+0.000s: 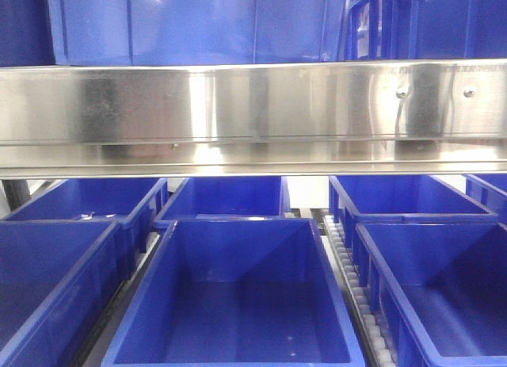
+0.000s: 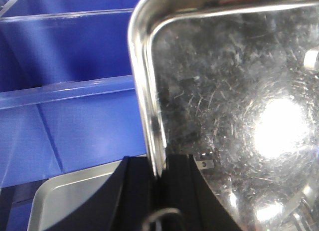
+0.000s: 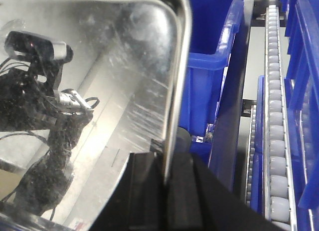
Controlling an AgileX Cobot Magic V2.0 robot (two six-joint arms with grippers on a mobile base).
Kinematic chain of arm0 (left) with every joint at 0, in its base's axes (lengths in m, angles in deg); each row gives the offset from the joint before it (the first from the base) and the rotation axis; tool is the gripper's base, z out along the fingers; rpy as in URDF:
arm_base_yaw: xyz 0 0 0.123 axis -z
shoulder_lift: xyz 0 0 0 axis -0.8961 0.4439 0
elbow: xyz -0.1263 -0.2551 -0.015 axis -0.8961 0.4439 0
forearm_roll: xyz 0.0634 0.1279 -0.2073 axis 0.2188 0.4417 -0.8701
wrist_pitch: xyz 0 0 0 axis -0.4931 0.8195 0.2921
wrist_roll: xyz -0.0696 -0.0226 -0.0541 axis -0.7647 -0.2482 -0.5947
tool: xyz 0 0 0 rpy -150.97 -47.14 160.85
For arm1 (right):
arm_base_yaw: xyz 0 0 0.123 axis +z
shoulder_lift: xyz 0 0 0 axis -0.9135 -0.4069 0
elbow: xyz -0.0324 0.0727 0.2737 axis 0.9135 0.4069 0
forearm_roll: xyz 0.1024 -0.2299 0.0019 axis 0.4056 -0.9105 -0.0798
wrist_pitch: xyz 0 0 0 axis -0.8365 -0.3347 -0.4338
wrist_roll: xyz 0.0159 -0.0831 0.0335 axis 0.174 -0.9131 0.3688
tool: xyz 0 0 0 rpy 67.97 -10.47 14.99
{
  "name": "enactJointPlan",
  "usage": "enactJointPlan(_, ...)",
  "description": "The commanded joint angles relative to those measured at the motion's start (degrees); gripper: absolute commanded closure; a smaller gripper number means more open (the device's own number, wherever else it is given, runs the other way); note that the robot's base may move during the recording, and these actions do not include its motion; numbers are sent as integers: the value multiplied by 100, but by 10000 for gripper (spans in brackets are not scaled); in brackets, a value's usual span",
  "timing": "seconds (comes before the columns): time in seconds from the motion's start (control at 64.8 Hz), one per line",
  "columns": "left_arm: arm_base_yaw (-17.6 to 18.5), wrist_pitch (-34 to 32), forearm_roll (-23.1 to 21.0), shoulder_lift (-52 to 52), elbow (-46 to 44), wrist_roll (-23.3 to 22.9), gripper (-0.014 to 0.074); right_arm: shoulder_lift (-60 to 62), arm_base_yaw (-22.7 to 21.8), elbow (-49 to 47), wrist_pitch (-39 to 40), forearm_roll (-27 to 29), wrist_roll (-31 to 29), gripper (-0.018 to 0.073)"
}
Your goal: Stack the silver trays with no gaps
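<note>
Both left gripper (image 2: 159, 177) and right gripper (image 3: 168, 163) clamp a scratched tray (image 2: 224, 91), though whether it is the same one I cannot tell.

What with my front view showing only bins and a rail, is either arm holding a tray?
Observer: Yes. The left jaws are shut on the rim of a tray.
Operator: And the right arm?
Observer: The right jaws are shut on a tray rim too. I cannot tell if it is the same tray.
Operator: Is there a tray to stack onto?
Observer: A lower tray lies below and left of the left jaws.
</note>
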Motion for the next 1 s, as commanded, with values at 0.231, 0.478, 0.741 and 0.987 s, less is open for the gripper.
enactJointPlan(0.231, 3, -170, 124, -60, -52, 78, 605, 75, 6, -75, 305, -8, -115, 629)
enactJointPlan(0.478, 3, -235, 122, -60, -52, 78, 605, 75, 6, -75, 722, 37, -115, 629)
enactJointPlan(0.741, 3, -291, 134, -60, -52, 78, 605, 64, 6, -75, 765, 506, -115, 629)
enactJointPlan(0.987, -96, 976, 328, 244, -52, 78, 605, -415, 113, -75, 159, 587, -115, 629)
